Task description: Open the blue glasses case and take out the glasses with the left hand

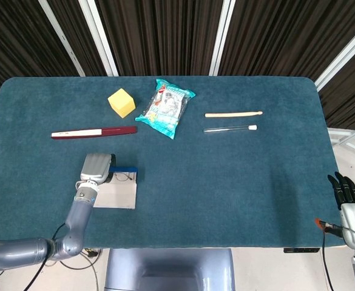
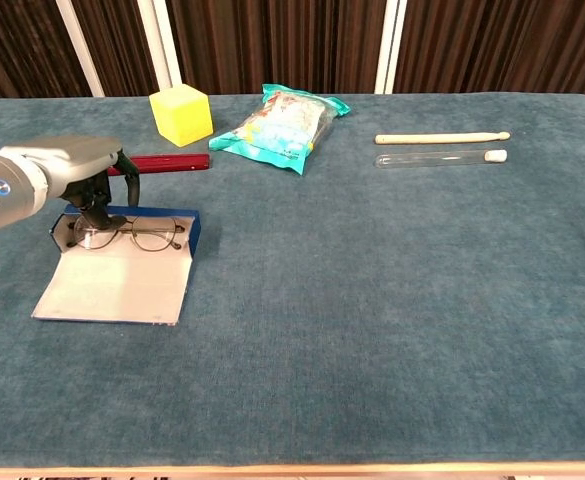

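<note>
The blue glasses case lies open near the table's left front, its white lid flap spread toward me. The thin-framed glasses lie in the blue tray, also seen as glasses in the head view inside the case. My left hand hangs over the tray's left end, its fingers curled down and pinching the case's blue back wall; the same left hand hides that end from above. My right hand hangs off the table's right front corner, fingers straight, holding nothing.
A red and white flat bar lies just behind the left hand. Farther back are a yellow cube and a teal snack bag. A wooden stick and a clear tube lie at the back right.
</note>
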